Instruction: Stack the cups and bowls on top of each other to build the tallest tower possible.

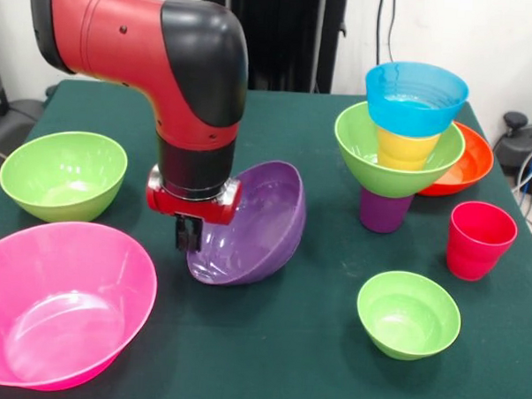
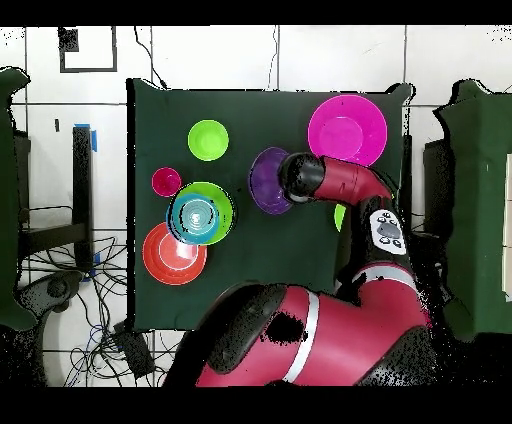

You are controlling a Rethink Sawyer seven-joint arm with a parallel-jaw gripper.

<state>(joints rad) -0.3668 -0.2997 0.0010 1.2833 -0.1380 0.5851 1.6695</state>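
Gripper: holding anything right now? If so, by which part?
Yes. The gripper holds the wide purple bowl by its rim, on the side facing the pink bowl. The purple bowl is tilted steeply, opening sideways, its lower edge near the table.

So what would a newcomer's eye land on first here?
Probably the red arm's hand gripping the rim of the wide purple bowl, which is tipped up on its side mid-table. Next, the tower: purple cup, green bowl, yellow cup, blue bowl, standing beside the orange-red bowl.
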